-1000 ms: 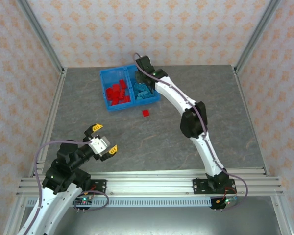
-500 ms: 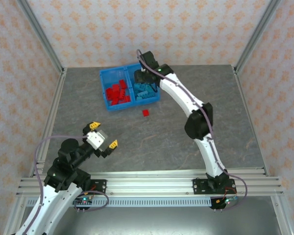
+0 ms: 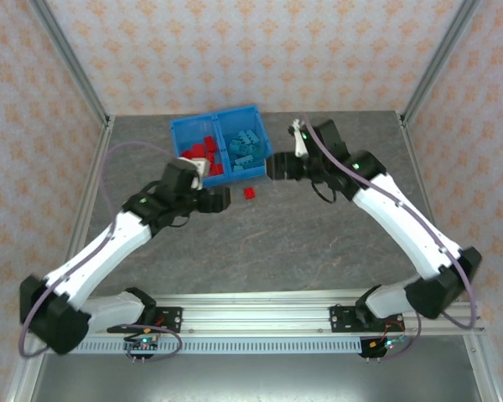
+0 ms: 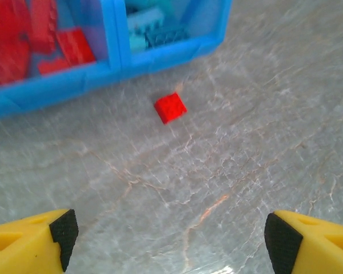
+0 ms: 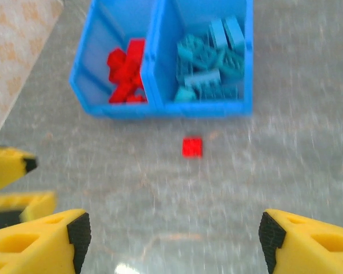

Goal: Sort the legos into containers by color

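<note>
From above, the lone small red studded plastic brick [image 3: 249, 193] lies on the grey desk [image 3: 318, 243] just near of the bright blue rectangular plastic bin [image 3: 177, 144]. It sits between the left arm's fingers [image 3: 219, 200] on its left and the right arm's fingers [image 3: 276, 167] to its far right, and the left look closer. In your left wrist view those fingers [image 4: 31, 240] are spread, with the squarish brick [image 4: 170, 108] dead ahead and turned cornerwise. In the right wrist view its fingers [image 5: 308, 242] are spread too, with the brick [image 5: 192, 146] ahead and centred.

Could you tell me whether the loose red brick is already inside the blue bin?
No, the red brick lies on the table, outside the front wall of the bin and apart from it.
</note>
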Robot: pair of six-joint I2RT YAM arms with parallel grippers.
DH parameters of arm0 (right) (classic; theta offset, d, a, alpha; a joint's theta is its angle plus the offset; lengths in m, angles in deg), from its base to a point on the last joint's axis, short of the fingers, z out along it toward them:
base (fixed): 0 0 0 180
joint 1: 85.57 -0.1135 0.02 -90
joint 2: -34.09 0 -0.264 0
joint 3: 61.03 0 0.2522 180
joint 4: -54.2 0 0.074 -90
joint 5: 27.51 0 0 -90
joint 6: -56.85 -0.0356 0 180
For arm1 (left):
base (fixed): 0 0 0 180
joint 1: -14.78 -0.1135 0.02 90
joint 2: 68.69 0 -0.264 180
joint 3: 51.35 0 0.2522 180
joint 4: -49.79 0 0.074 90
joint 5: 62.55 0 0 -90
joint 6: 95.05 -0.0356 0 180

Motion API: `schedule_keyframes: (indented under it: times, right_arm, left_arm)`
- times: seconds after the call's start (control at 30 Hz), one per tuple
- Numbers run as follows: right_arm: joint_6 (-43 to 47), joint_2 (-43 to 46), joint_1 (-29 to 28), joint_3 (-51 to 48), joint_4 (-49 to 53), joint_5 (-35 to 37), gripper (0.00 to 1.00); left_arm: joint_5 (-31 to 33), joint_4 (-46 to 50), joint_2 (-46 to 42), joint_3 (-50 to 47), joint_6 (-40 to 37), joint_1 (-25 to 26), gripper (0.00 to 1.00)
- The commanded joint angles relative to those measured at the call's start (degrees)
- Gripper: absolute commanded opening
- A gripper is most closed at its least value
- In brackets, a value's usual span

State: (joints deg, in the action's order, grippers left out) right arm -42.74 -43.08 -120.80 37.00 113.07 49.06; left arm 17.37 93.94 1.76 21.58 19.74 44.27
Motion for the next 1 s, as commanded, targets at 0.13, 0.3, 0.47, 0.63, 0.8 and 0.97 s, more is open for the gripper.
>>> schedule_keyframes:
  times: [0.13, 0.3, 0.47, 0.63, 0.8, 0.97]
  right_arm:
    - [-6.3, 15.8, -0.2, -12.6, 6.9, 0.4, 0.84]
    - [-13.0, 22.8, -0.2, -18.6, 5.6, -3.1, 0.85]
    - [-12.4, 27.2, -0.2, -22.0, 5.9, -2.0, 0.87]
    - [-9.6, 26.9, -0.2, -21.3, 9.3, -0.1, 0.89]
    - [-9.8, 27.1, -0.2, -21.5, 9.3, -0.4, 0.89]
    - [-9.9, 27.5, -0.2, -21.3, 9.5, 0.1, 0.90]
  left_arm:
    - [5.5, 16.3, 29.4, 27.1, 11.4, 4.6, 0.80]
    - [10.8, 14.7, 41.2, 33.2, 16.8, 5.4, 0.74]
    - [12.9, 10.6, 46.5, 34.4, 20.2, 5.4, 0.71]
    - [13.5, 11.4, 52.2, 39.6, 19.5, 5.3, 0.71]
    - [13.1, 12.1, 56.4, 43.7, 19.5, 5.1, 0.65]
    - [13.0, 12.4, 57.4, 42.7, 20.8, 5.0, 0.55]
